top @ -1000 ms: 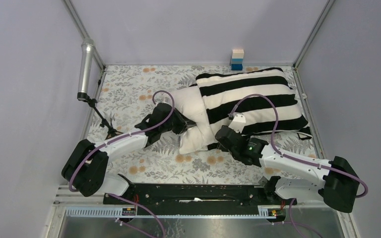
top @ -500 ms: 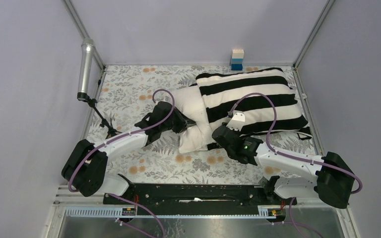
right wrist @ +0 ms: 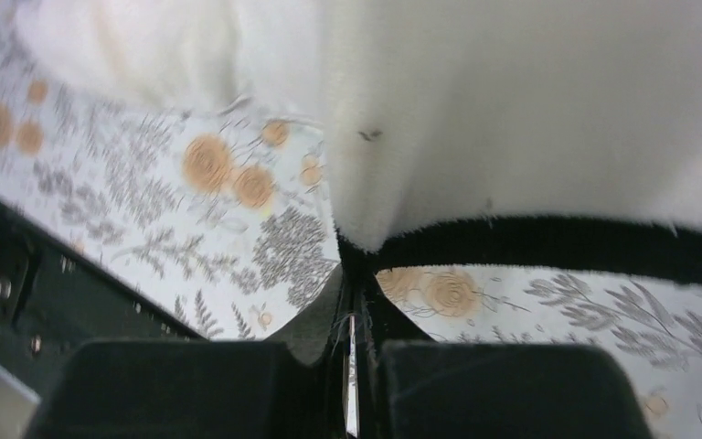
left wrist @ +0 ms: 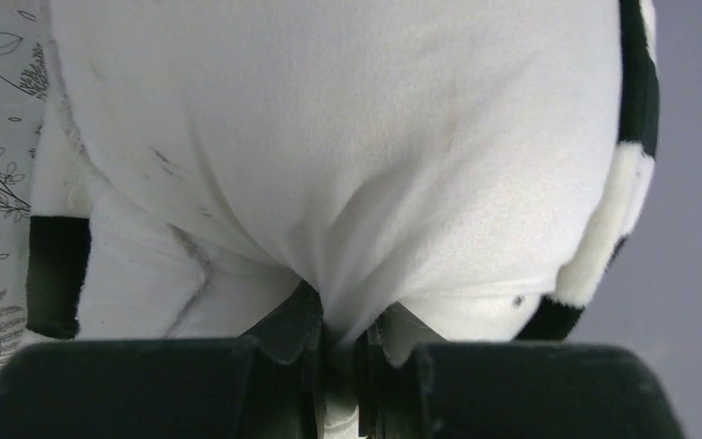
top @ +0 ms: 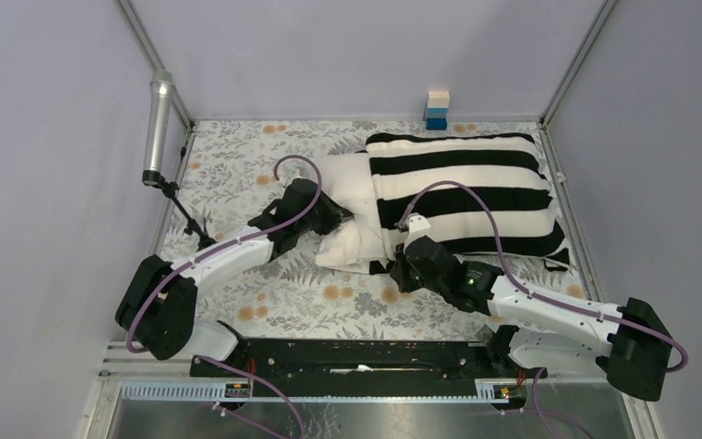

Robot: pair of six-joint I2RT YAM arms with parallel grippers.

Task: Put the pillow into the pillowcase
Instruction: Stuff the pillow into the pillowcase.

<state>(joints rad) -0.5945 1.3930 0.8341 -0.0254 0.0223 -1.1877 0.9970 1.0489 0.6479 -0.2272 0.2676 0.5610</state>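
**Mia:** Where is the pillow [top: 343,183]?

**Ben:** It lies on the flowery tabletop [top: 238,174], over on the far right part. Most of it sits inside the pillowcase [top: 462,183]. Only its left end sticks out, plain and white.

**Mia:** What does the pillowcase look like?

**Ben:** It has wide black and white stripes. Its open end faces left.

**Mia:** What is the left tool [top: 336,219] doing?

**Ben:** It is closed tight on the bare end of the pillow. A little fold of white cloth is squeezed between its fingers.

**Mia:** And the right tool [top: 400,265]?

**Ben:** It is closed too. It pinches the near corner of the pillowcase, right at the black edge by the opening.

**Mia:** Is anything else there?

**Ben:** A small blue and white block [top: 437,110] stands at the far edge, behind the pillowcase. A silver tube [top: 158,128] sits on a stand at the left side.
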